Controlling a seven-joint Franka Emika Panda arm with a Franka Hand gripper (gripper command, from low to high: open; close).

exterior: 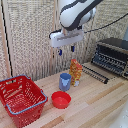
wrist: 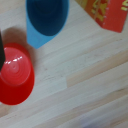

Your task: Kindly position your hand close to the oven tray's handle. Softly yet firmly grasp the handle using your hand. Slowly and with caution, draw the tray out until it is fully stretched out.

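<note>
Overhead, the end effector (exterior: 66, 50) hangs released above the cup (exterior: 65, 81); oven tray (exterior: 95, 73) well apart.

Blue cup (exterior: 65, 81) and carton (exterior: 75, 72) stand below the claw (exterior: 66, 49).

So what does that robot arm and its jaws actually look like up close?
The arm is chunky and rounded, white with black bands. A thin dark cable trails off it. The gripper is a flat white block with two short dark, blue-tipped jaws.
</note>
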